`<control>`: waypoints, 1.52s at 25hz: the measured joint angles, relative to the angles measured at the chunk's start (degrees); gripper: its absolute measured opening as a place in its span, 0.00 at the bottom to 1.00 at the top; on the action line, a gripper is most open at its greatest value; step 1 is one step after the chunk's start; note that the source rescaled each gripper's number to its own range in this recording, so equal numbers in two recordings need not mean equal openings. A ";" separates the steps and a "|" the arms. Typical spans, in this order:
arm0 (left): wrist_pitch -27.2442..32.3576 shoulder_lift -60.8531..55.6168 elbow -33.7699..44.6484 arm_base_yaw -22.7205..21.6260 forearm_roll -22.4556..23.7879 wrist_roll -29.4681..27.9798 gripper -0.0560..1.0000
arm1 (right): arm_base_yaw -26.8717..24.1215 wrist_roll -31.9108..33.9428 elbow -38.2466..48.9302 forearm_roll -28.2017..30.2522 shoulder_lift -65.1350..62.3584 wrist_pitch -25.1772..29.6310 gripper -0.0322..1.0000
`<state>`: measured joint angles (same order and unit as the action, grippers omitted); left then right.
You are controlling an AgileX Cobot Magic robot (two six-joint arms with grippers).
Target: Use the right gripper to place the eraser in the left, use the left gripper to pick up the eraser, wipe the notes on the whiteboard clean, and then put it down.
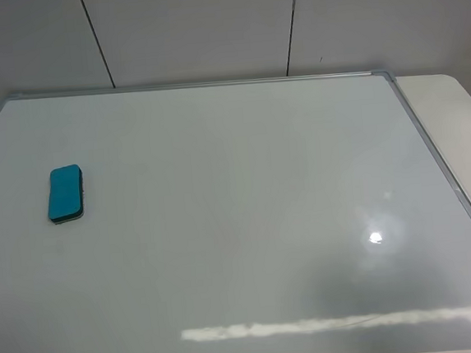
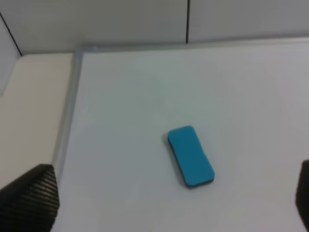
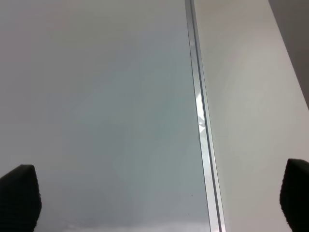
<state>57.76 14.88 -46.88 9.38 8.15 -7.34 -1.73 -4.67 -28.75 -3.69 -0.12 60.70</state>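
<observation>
The whiteboard (image 1: pixel 223 227) shows no red notes anywhere in the overhead view, and the eraser (image 1: pixel 65 193) lies flat on its left part, a little in from the left frame and about midway between near and far, with nothing touching it. Judging from that, the wiping looks finished and the eraser already put down, so little or nothing seems left beyond the arms staying clear; a very faint mark could be lost in the glare near the board's near edge, though. Neither arm appears in the overhead view. In the left wrist view the left gripper (image 2: pixel 169 203) hangs above the eraser (image 2: pixel 190 156) with its fingers (image 2: pixel 31 198) spread wide apart at the picture's edges, holding nothing. The right gripper (image 3: pixel 159 203) is likewise spread wide and empty, its fingers (image 3: pixel 19 195) over the board's right frame, with bare desk (image 3: pixel 246 96) beyond it. The eraser is a small teal-blue block with rounded corners, lying felt side down, a thin dark base just showing along its near edge; its long axis runs roughly near to far, slightly tilted. The board is glossy white inside a thin silver frame, with lamp reflections toward the near right.
</observation>
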 joint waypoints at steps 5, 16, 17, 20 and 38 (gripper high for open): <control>3.62 -9.30 0.05 0.00 0.00 -0.06 1.00 | 0.00 0.00 0.00 0.00 0.00 0.00 1.00; 6.85 -15.22 5.94 -0.85 -0.24 -0.06 1.00 | 0.00 0.00 0.00 0.00 0.00 0.00 1.00; 6.77 -15.22 6.68 -1.87 -0.73 -0.06 1.00 | 0.00 0.00 0.00 0.00 0.00 0.00 1.00; 6.67 -15.27 6.82 -3.04 -1.24 -0.06 1.00 | 0.00 0.00 0.00 0.00 0.00 0.00 1.00; 10.45 -15.27 15.00 -3.63 -3.55 0.19 1.00 | 0.00 0.00 0.00 0.00 0.00 0.00 1.00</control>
<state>68.21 -0.39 -31.87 5.75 4.60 -7.14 -1.73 -4.67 -28.75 -3.69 -0.12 60.70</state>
